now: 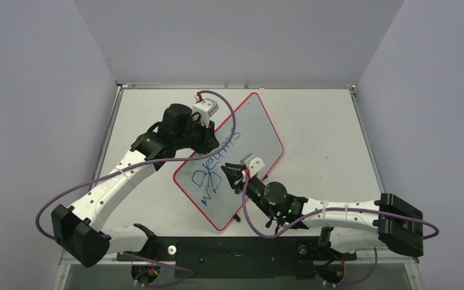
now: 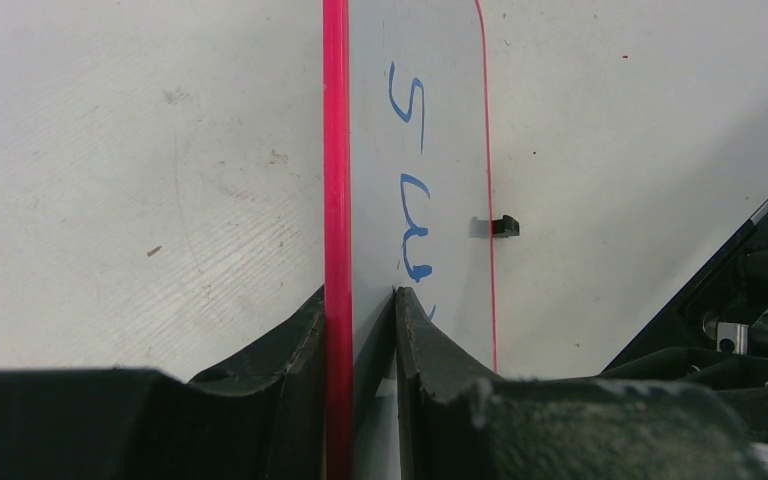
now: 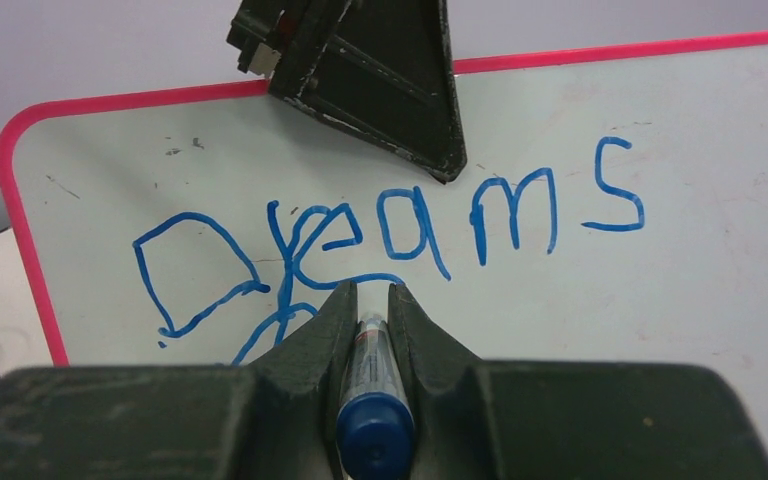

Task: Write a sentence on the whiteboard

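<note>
The whiteboard [image 1: 254, 130] stands tilted on the table, its red rim [image 2: 336, 150] seen edge-on in the left wrist view. My left gripper [image 1: 208, 138] [image 2: 360, 295] is shut on the board's far left edge, one finger on each side. The sentence [image 1: 217, 158] [image 3: 410, 235] is blue scrawl reading "Dreams", with more loops [image 1: 208, 180] below it. My right gripper [image 1: 232, 174] [image 3: 372, 288] is shut on a blue marker [image 3: 372, 400] that points at the board [image 3: 660, 300] just under "Dreams". The marker's tip is hidden between the fingers.
The white table [image 1: 326, 133] is walled by grey panels on three sides. A small black clip [image 2: 503, 226] [image 1: 239, 219] sticks out from the board's edge. A black base plate [image 1: 235, 248] and purple cables run along the near edge.
</note>
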Action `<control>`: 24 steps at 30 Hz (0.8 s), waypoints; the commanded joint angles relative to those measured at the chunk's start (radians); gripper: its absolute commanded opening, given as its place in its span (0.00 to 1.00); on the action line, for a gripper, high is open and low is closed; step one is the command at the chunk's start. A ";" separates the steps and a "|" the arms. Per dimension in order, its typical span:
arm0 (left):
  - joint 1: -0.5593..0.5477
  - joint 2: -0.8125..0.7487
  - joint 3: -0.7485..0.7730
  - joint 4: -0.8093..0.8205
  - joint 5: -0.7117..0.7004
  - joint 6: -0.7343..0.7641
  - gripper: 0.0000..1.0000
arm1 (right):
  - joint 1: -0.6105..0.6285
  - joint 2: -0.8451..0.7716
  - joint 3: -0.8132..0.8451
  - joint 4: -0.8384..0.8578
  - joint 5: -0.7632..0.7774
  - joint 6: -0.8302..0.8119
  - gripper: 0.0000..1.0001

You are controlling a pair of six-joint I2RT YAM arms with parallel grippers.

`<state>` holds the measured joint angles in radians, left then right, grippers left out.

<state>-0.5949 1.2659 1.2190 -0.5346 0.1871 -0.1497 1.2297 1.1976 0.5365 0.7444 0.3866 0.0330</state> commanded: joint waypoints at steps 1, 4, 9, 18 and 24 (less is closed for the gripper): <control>0.004 -0.032 0.003 0.102 -0.104 0.099 0.00 | -0.004 0.015 0.038 0.050 -0.051 -0.015 0.00; 0.005 -0.032 0.003 0.102 -0.104 0.099 0.00 | -0.005 0.027 0.041 0.055 -0.055 -0.015 0.00; 0.004 -0.035 0.001 0.102 -0.106 0.099 0.00 | -0.013 0.054 0.040 0.064 -0.058 -0.013 0.00; 0.004 -0.038 0.000 0.102 -0.108 0.100 0.00 | -0.014 0.051 -0.025 0.054 -0.046 0.010 0.00; 0.004 -0.040 0.001 0.102 -0.107 0.099 0.00 | -0.013 0.022 -0.077 0.030 -0.043 0.035 0.00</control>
<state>-0.5941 1.2636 1.2163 -0.5343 0.1856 -0.1497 1.2224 1.2469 0.4953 0.7750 0.3485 0.0380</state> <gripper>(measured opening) 0.192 0.103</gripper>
